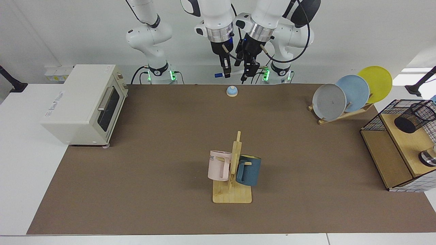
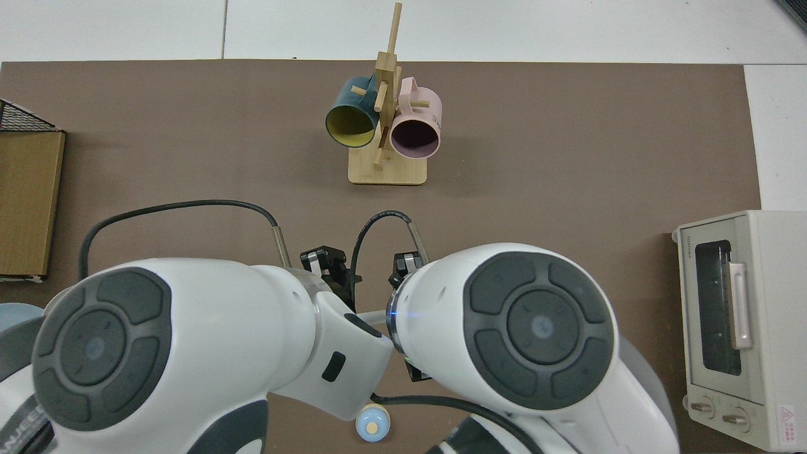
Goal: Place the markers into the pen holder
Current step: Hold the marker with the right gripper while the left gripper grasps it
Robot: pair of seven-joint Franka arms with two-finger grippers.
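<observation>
1. The right tool (image 1: 225,72) is hanging above the far bench edge, its fingers closed on the slim white-barrelled marker with a dark blue cap (image 1: 221,74), which is lying level in the air.
2. The left tool (image 1: 248,69) is sitting at the marker's other end; it is not gripping yet.
3. The marker looks light, stiff and smooth; mid-barrel is probably the best hold.
4. The small black wire-mesh pen holder (image 1: 415,116) is standing upright on the wire rack's wooden shelf, well apart.

Brown-matted table (image 1: 153,143) with toaster oven (image 1: 83,103), mug rack (image 1: 232,194), plate rack (image 1: 344,114).
</observation>
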